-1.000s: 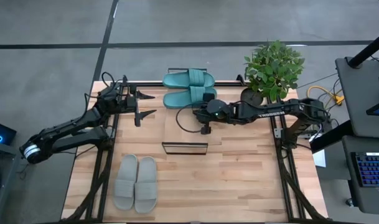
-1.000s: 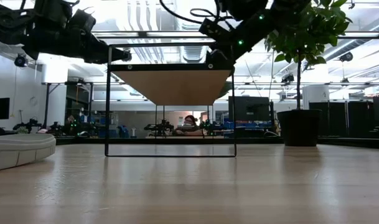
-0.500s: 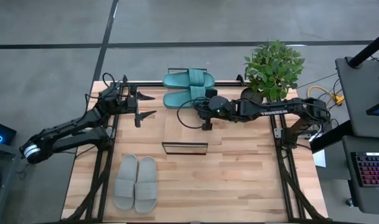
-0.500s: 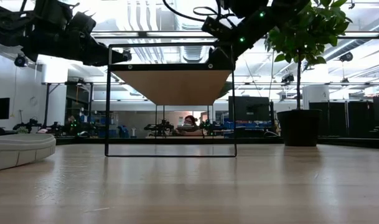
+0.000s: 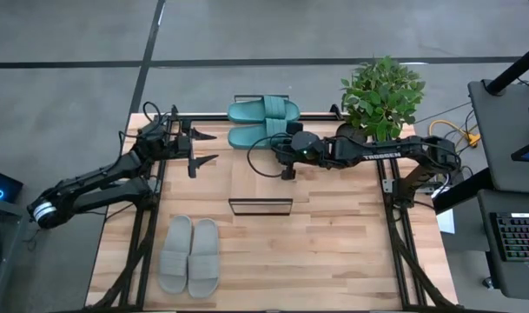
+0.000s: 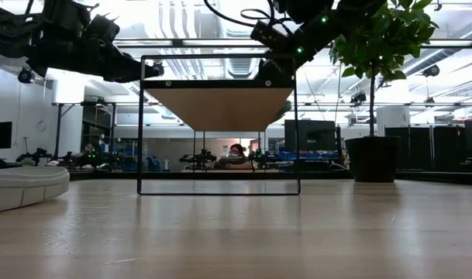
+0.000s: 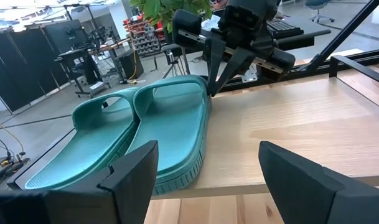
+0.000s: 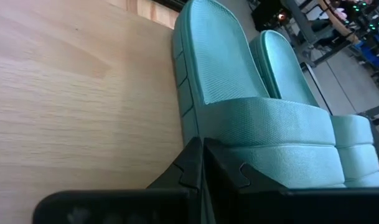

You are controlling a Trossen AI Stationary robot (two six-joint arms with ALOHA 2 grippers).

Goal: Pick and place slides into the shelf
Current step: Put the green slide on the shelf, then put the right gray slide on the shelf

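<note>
Two teal slides lie side by side, soles down, on the far end of the shelf's wood plank. My right gripper is shut, reaching in from the table's right and slanting down beside the nearer teal slide. My left gripper hangs open and level to the left of the shelf, nothing between its fingers. A grey pair of slides lies on the table at the near left. My right gripper sets its shut fingertips against the nearer teal slide's outer side wall, just under the strap. The fingers come slanting down from the table's right. The slide stays flat on the plank.
A potted plant stands at the far right corner. The shelf's black wire frame stands mid-table. Bare tabletop lies between the shelf and the near edge, right of the grey pair.
The shelf has slid a little toward the table's right edge, its near wire frame shifting with it. The teal slides stay on its far end, and my right gripper remains shut beside them.
</note>
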